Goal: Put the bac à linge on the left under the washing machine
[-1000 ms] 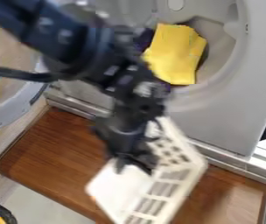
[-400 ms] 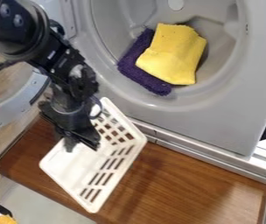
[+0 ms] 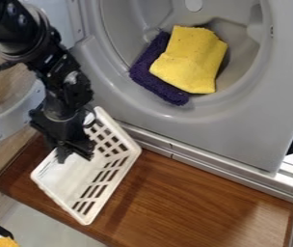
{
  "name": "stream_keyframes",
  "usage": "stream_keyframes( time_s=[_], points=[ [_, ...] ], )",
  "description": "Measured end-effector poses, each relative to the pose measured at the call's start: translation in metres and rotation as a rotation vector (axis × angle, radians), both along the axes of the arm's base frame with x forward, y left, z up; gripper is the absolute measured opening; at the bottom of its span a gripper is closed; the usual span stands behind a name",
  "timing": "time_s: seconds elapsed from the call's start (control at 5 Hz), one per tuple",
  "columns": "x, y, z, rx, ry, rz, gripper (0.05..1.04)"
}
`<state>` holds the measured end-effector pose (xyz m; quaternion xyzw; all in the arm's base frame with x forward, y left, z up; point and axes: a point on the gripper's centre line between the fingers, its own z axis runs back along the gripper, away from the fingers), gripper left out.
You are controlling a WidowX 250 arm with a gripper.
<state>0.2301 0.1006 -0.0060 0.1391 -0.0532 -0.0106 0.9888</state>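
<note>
One hand (image 3: 75, 155) grasping one basket (image 3: 65, 177) | one yellow cloth (image 3: 191, 60), one purple cloth (image 3: 154, 83) in washing machine (image 3: 239, 135)

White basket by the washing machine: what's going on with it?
A black robot arm has its tool down at the white basket, over the left part of the wooden board in front of the washing machine. Whether the basket rests on the board is hard to tell. A yellow cloth overlaps a purple one inside the machine.

Black arm (image 3: 62, 77) at upper left; end effector (image 3: 75, 152) hangs downward.
</note>
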Motion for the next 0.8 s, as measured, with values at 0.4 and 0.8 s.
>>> stream_keyframes(
  time_s=[0.4, 0.8],
  points=[
    [0.016, 0.01, -0.011, 0.021, -0.055, 0.008, 0.09],
    [0.032, 0.012, -0.012, 0.015, -0.164, -0.019, 0.09]
  ],
)
